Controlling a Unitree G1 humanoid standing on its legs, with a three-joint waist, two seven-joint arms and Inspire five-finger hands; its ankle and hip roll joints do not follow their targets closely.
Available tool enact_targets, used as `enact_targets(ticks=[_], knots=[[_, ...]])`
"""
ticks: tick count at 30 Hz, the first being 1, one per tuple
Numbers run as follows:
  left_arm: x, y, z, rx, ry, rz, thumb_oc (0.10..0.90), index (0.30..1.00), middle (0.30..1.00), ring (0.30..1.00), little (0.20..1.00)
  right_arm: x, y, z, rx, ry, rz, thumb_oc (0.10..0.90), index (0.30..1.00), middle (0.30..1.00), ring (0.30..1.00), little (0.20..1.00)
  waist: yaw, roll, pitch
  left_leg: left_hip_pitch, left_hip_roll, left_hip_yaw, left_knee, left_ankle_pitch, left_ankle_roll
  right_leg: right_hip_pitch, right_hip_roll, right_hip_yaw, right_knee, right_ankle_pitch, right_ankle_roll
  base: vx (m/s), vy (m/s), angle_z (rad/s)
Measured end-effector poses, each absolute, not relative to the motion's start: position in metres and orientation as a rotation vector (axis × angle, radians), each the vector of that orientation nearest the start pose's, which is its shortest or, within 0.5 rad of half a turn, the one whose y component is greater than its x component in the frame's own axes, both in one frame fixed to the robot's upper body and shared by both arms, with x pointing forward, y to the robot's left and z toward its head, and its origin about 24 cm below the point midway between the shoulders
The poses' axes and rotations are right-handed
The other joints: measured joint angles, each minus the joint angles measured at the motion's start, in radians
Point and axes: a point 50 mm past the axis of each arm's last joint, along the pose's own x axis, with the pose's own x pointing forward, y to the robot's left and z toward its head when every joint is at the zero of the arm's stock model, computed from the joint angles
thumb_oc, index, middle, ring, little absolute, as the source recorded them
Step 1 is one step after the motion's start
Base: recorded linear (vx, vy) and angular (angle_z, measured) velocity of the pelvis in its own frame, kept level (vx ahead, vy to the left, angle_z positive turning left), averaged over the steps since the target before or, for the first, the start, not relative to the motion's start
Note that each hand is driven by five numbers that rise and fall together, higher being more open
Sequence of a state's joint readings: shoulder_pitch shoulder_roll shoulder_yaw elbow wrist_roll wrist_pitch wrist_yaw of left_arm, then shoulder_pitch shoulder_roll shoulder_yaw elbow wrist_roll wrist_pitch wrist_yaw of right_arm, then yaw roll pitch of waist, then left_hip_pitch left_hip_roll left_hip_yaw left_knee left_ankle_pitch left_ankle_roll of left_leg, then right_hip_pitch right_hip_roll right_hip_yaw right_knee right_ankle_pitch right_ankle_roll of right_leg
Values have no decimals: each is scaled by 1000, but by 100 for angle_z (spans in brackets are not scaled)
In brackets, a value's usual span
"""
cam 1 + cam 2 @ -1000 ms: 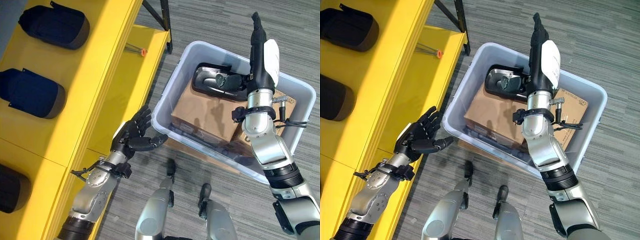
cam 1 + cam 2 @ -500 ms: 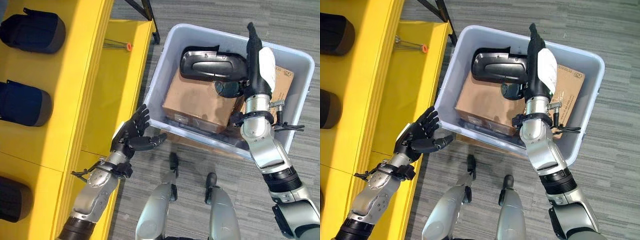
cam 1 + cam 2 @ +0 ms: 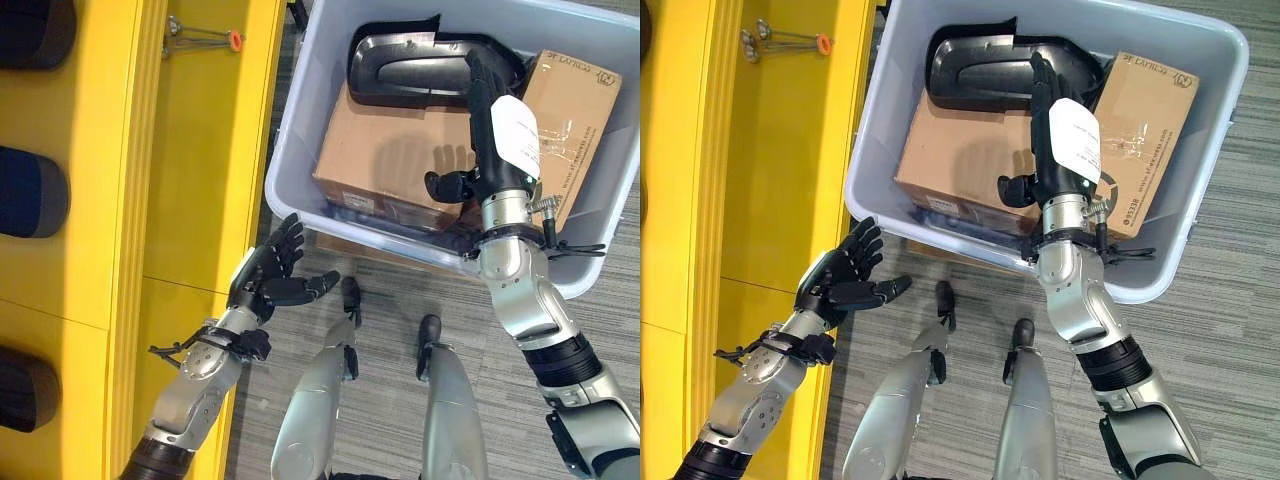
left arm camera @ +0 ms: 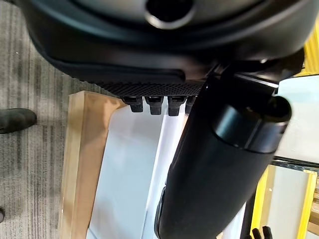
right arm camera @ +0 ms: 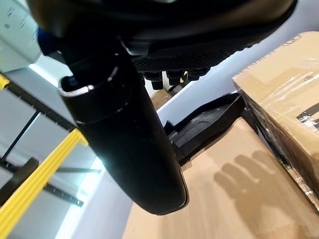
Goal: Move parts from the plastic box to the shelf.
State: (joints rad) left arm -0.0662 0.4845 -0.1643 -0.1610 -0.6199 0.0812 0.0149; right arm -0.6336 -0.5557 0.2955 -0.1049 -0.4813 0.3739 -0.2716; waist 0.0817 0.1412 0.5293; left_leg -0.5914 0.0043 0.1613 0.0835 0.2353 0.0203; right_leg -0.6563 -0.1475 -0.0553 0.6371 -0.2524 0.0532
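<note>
A grey plastic box (image 3: 285,130) stands on the floor beside the yellow shelf (image 3: 190,150). Inside it a black moulded part (image 3: 410,70) lies at the far end, on top of a brown cardboard box (image 3: 385,155). My right hand (image 3: 500,140) hovers over the box interior, open, its straight fingers reaching over the near edge of the black part (image 5: 209,119) without holding it. My left hand (image 3: 265,285) is open with spread fingers, in the air between the shelf's edge and the box's near corner, holding nothing.
A second, wrapped cardboard box (image 3: 580,100) fills the plastic box's right side. Dark rounded parts (image 3: 30,190) lie on the shelf's upper level. A small tool with an orange tip (image 3: 205,38) lies on the lower level. A wooden board (image 4: 79,164) sits under the box.
The camera has tilted, so the whole scene has slid up and left. My right hand has drawn back from beyond the box's far rim to over the black part. The left hand keeps its pose.
</note>
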Motion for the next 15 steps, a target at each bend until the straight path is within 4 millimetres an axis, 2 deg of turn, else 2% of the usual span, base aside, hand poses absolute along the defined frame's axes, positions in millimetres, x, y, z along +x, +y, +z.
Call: enact_targets(ticks=[6,11,15], knots=[[262,180,94,-128,-57,-217,900,1000,1000,1000,1000,322,-148,243,-1086,-646,-275,900,1000,1000,1000,1000,5,0,0,-41,1,-2,22,0,-2,-41,-1,2,26,-3,-5,0,0,0],[261,179,99,-132,-91,-225,900,1000,1000,1000,1000,321,-139,249,-1161,-697,-258,900,1000,1000,1000,1000,6,0,0,-47,1,-5,32,-1,-1,-43,-2,0,30,-3,-6,10,13,0],[261,178,101,-131,-102,-231,900,1000,1000,1000,1000,320,-132,262,-1189,-757,-263,900,1000,1000,1000,1000,14,0,0,-62,-2,-6,43,-2,0,-57,-6,-1,41,-4,-7,48,35,3]])
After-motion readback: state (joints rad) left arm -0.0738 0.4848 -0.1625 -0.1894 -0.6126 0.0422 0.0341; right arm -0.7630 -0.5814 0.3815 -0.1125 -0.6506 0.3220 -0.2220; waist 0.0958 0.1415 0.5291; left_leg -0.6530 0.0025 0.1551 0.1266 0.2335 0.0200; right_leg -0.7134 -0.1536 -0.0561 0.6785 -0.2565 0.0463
